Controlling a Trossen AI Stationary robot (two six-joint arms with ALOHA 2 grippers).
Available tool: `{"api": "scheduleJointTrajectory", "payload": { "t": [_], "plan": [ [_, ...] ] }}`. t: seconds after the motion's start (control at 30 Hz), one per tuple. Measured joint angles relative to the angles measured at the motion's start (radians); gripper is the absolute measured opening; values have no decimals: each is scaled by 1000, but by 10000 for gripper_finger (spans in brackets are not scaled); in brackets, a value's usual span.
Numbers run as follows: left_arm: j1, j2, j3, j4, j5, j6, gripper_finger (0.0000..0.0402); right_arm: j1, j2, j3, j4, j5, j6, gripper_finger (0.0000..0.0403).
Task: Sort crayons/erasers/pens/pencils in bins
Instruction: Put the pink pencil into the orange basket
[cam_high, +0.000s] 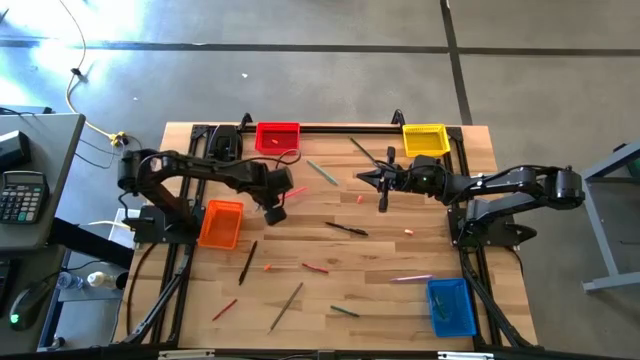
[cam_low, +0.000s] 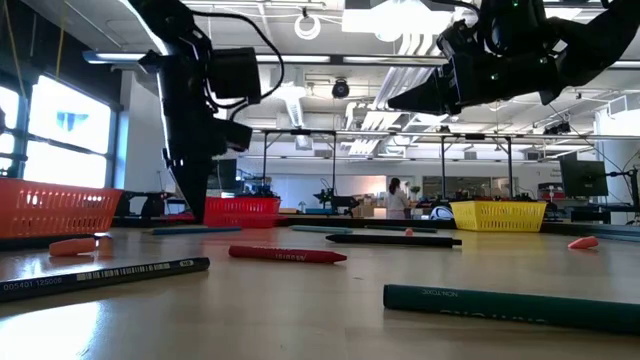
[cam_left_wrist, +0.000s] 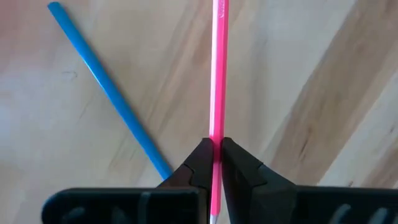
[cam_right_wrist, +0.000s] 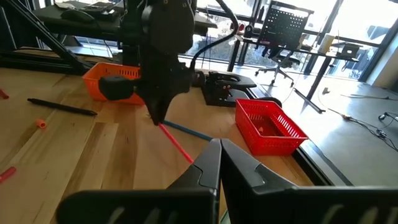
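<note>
Though most pens, pencils and crayons lie loose on the tabletop (cam_high: 400, 255), the left gripper (cam_left_wrist: 214, 163) clamps a pink pen (cam_left_wrist: 217, 74) near the orange bin (cam_high: 277, 136); the right gripper (cam_right_wrist: 219, 155) hovers clenched, empty.

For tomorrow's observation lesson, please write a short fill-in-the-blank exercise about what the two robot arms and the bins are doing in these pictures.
1. The left gripper is shut on a thin stick coloured ____.
2. Beside that stick on the wooden table lies a pencil coloured ____.
3. The bin nearest the left arm's base is the ____ bin.
4. The right gripper hovers nearest the ____ bin.

Missing words: pink; blue; orange; yellow
</note>
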Motion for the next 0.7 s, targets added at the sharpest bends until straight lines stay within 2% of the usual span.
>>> {"api": "scheduleJointTrajectory", "payload": {
  "t": [0.33,0.5,0.7],
  "plan": [
    [-90,-96,1,-98,38,-165,9,0,0,0,-23,6,0,0],
    [-175,-212,2,-189,29,-318,9,0,0,0,-33,6,10,0],
    [-309,-382,3,-353,-46,-557,9,0,0,0,-39,6,30,0]
  ]
}}
